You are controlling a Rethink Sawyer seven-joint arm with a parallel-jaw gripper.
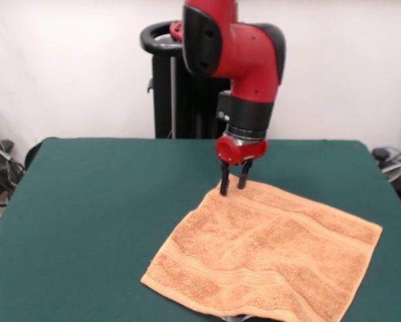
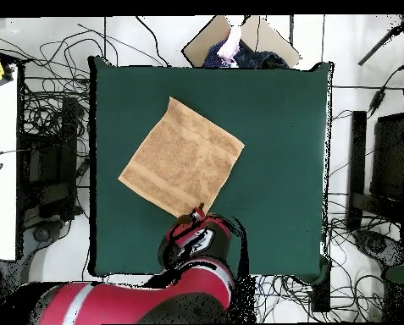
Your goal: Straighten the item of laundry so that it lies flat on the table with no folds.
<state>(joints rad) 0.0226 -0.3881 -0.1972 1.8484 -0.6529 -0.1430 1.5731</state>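
Green felt covers the table (image 1: 86, 221) from edge to edge, with a pale wall behind it and my black pedestal (image 1: 180, 94) standing at the top of the front view. On that felt the towel (image 1: 267, 258) lies spread as a tilted square in the lower right of the front view, its near corner reaching the bottom edge of the frame. Its surface is mostly flat, with shallow wrinkles across the middle and woven bands running along two opposite sides. My arm (image 1: 244, 54) comes down from the top centre, and my claw (image 1: 233, 180) hangs at the towel's far corner, the two dark fingers (image 1: 224, 181) pointing straight down, parted by a narrow gap and gripping nothing; whether the tips touch the cloth I cannot tell. From above, the towel (image 2: 181, 158) sits as a diamond left of the table's (image 2: 281, 169) centre, and my arm (image 2: 192, 241) covers its bottom corner. Cables (image 2: 52, 110) sprawl over the floor around the table.
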